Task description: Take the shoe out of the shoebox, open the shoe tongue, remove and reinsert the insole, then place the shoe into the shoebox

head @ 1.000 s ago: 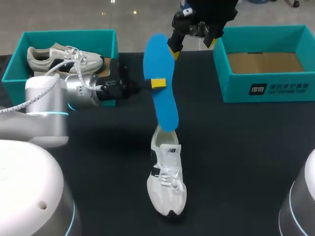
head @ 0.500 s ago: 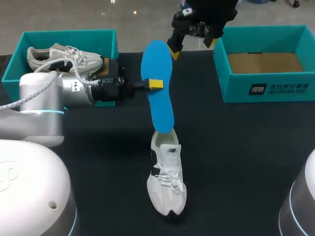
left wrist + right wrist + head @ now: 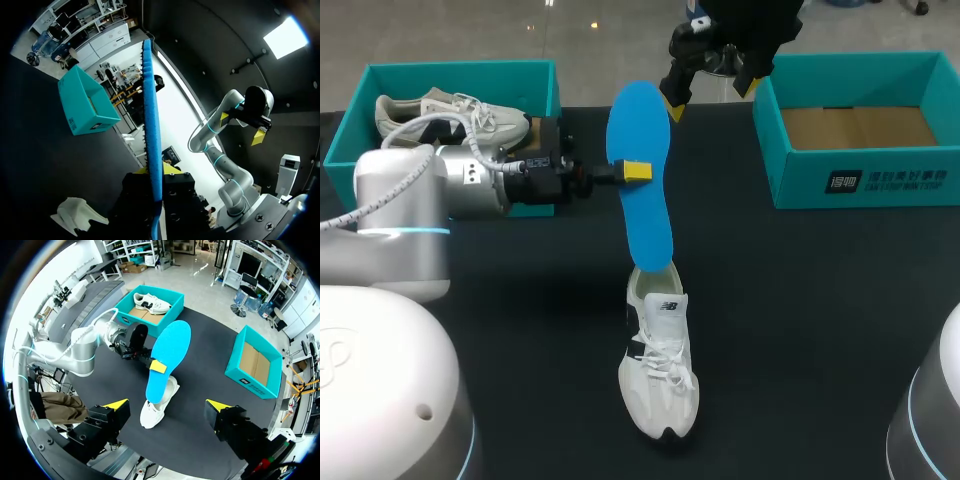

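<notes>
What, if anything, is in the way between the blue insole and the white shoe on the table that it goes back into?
Nothing visible. The left gripper holds the insole nearly upright, its lower end right at the opening of the shoe. The right gripper hangs open, high up and beyond the insole's top.

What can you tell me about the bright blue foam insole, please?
The bright blue foam insole is a thin, flat, foot-shaped sheet with a plain, smooth face. In the left wrist view its edge looks finely ribbed. It stands tilted above the black table, wide end uppermost. The left gripper is shut on its middle from the side. Its narrow lower end meets the opening of the white lace-up shoe.
</notes>
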{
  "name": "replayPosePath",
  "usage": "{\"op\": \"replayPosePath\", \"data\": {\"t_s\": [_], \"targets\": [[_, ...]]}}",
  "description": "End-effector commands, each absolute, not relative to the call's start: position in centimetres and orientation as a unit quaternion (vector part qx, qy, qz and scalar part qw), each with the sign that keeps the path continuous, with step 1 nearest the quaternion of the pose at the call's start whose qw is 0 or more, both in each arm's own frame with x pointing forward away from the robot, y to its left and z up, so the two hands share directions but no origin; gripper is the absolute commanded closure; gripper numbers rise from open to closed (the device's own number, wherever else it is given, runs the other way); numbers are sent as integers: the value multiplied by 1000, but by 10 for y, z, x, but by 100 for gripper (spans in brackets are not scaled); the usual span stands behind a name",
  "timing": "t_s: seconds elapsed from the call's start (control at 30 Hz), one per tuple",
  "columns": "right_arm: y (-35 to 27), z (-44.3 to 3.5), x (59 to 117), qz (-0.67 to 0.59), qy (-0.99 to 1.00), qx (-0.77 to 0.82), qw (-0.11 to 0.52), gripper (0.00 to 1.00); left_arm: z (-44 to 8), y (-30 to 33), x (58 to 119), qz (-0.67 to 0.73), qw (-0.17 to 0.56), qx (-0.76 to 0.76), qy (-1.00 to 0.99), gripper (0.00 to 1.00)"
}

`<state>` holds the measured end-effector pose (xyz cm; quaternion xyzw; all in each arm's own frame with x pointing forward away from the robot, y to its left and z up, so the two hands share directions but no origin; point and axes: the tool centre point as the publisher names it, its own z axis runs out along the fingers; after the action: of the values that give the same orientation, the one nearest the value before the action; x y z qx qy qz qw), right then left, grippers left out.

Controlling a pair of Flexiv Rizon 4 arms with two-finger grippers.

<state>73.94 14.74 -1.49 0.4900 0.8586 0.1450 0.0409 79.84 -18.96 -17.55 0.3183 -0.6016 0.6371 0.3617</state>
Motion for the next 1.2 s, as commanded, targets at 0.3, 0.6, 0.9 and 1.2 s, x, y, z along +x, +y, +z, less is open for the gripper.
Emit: {"op": "replayPosePath", "data": {"t_s": [0.3,0.6,0.9,1.2], "targets": [[148,-15,740,144,859,490,40,0,-173,-187,801,630,361,322,-608,100],[148,-15,740,144,859,490,40,0,-193,-189,808,625,382,339,-590,100],[149,-11,737,154,847,507,48,0,-194,-191,808,626,390,343,-581,100],[150,-11,737,159,836,523,40,0,-194,-191,808,626,390,343,-581,100]]}}
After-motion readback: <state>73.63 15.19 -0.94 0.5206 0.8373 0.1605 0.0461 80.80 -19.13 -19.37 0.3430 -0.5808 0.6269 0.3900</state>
